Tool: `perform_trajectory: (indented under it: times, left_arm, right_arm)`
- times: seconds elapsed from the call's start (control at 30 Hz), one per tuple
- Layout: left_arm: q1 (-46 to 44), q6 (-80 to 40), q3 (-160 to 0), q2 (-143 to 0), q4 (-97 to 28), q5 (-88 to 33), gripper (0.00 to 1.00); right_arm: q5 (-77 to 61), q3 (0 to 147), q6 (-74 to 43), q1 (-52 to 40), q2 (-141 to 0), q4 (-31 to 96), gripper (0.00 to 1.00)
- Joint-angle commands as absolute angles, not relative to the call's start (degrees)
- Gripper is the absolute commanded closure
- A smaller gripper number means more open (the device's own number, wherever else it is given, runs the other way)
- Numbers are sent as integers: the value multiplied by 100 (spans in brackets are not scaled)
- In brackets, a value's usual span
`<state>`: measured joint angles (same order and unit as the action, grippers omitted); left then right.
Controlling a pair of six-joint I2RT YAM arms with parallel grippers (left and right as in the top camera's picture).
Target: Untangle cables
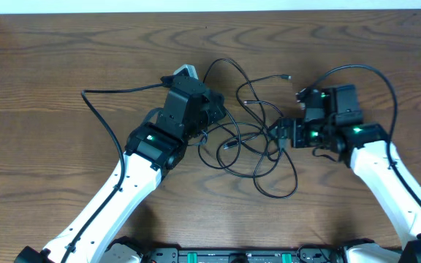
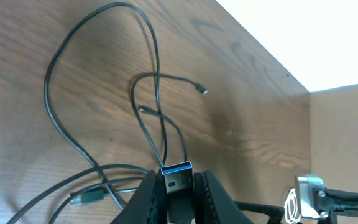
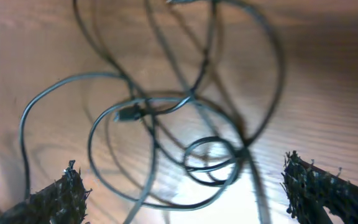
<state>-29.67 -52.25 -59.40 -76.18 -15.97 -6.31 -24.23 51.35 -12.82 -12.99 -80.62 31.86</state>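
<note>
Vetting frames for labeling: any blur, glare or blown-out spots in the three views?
Overhead: sharp, evenly lit, cables readable. Left wrist: crisp on the USB plug in the left gripper, blown-out white area top right. Right wrist: blurred throughout, cable loops smeared, glare patch on the table at bottom centre.
</note>
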Motion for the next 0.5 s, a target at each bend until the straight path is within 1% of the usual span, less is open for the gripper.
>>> perform_trajectory:
  times: [0.0,0.1,0.13,0.2,0.23,0.27,0.37,0.4,0.43,0.47]
  left_arm:
    - [-2952,-5103,-5931,-7559,-1625,-687,86]
    - [-2952,-5103,-5931,-7557,-1625,-687,86]
    - [-2952,-5100,-5931,-7557,-1627,-687,86]
    - [-2952,-5098,-5931,-7559,-1627,-685,86]
    - [-2952,-5052,-5931,-7559,-1636,-683,86]
    - [-2952,-4976,-5931,-7557,-1645,-676,86]
    - [-2952,-4504,-5931,-7557,-1761,-532,84]
    - [-2952,-4436,-5931,-7557,-1863,-432,78]
    - [-2952,-4431,-5931,-7559,-1975,-307,76]
    - [-2952,-4434,-5931,-7559,-2088,-172,71]
  right_arm:
    - [-2561,5087,-1330,-1684,-8359,3142,8]
    - [-2368,5087,-1533,-2014,-8855,2945,16]
    - [-2309,5087,-1643,-2082,-9004,2884,25]
    - [-2324,5087,-1737,-2180,-9282,2755,60]
    - [-2362,5087,-1732,-2211,-9400,2711,84]
    - [-2359,5087,-1710,-2217,-9456,2700,99]
    - [-2379,5105,-1573,-2182,-9432,2700,99]
    - [-2443,5127,-1472,-2147,-9360,2700,99]
    - [-2491,5159,-1393,-2095,-9260,2703,99]
    - [-2547,5192,-1334,-2043,-9146,2703,99]
